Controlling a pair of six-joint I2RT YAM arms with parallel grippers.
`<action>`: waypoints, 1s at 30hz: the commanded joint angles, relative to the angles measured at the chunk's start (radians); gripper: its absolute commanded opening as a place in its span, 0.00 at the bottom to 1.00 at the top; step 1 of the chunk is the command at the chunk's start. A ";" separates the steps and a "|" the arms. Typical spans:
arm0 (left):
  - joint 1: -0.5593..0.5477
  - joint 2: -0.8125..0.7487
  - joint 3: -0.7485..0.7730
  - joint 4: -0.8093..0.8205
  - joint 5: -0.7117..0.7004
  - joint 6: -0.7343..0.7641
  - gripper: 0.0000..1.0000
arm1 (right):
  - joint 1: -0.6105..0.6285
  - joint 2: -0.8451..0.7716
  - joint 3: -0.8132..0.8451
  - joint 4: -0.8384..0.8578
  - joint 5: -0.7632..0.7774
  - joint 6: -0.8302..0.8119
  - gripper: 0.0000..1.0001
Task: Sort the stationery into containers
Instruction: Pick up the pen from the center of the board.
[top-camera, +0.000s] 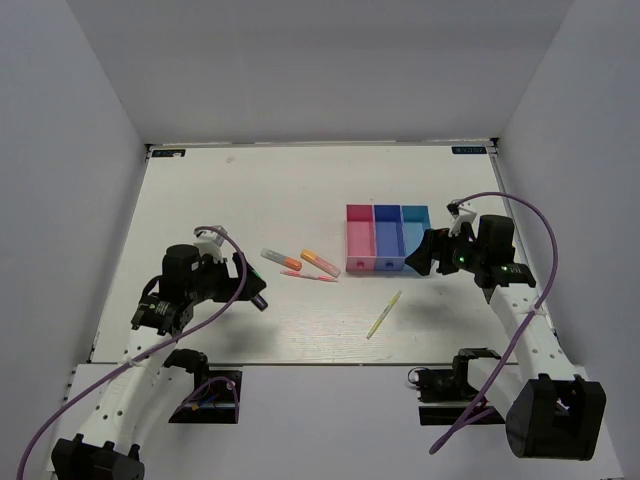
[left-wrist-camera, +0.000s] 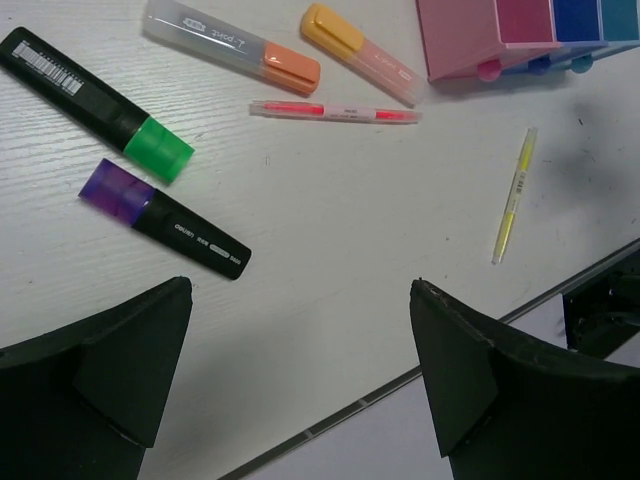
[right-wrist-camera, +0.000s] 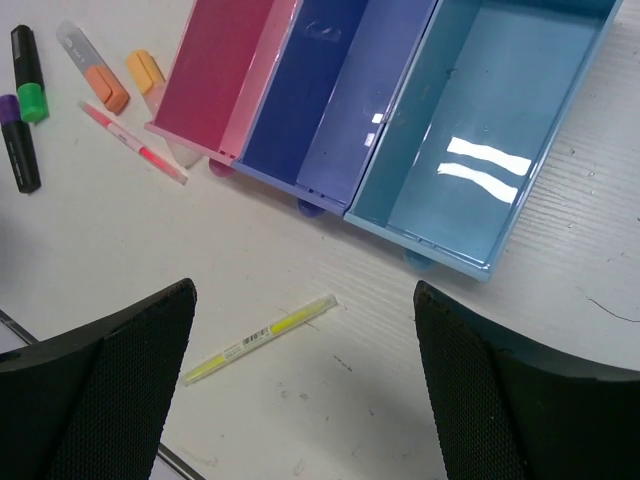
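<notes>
Three joined containers, pink (top-camera: 360, 240), blue-purple (top-camera: 388, 240) and cyan (top-camera: 416, 235), stand right of centre, with nothing in them in the right wrist view. Two orange-capped highlighters (top-camera: 281, 259) (top-camera: 320, 263) and a thin pink pen (top-camera: 310, 275) lie to their left. A pale-yellow pen (top-camera: 384, 314) lies nearer the front edge. The left wrist view also shows a black-green marker (left-wrist-camera: 95, 105) and a purple marker (left-wrist-camera: 165, 218). My left gripper (left-wrist-camera: 300, 287) hovers open, nearer than the markers. My right gripper (right-wrist-camera: 305, 288) hangs open well above the table, beside the cyan bin (right-wrist-camera: 480, 130).
The table's front edge (left-wrist-camera: 330, 420) runs just under the left gripper. Purple cables (top-camera: 525, 215) loop along both arms. White walls enclose the table on three sides.
</notes>
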 joint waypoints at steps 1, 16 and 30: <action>0.005 -0.009 0.000 0.022 0.050 0.015 1.00 | -0.001 -0.005 0.004 0.039 -0.021 0.003 0.90; 0.005 0.121 0.032 -0.038 -0.026 -0.013 0.00 | -0.017 0.038 0.077 -0.140 -0.306 -0.313 0.00; 0.003 0.560 0.342 -0.216 -0.416 -0.215 0.50 | 0.126 0.093 0.156 -0.140 -0.104 -0.318 0.70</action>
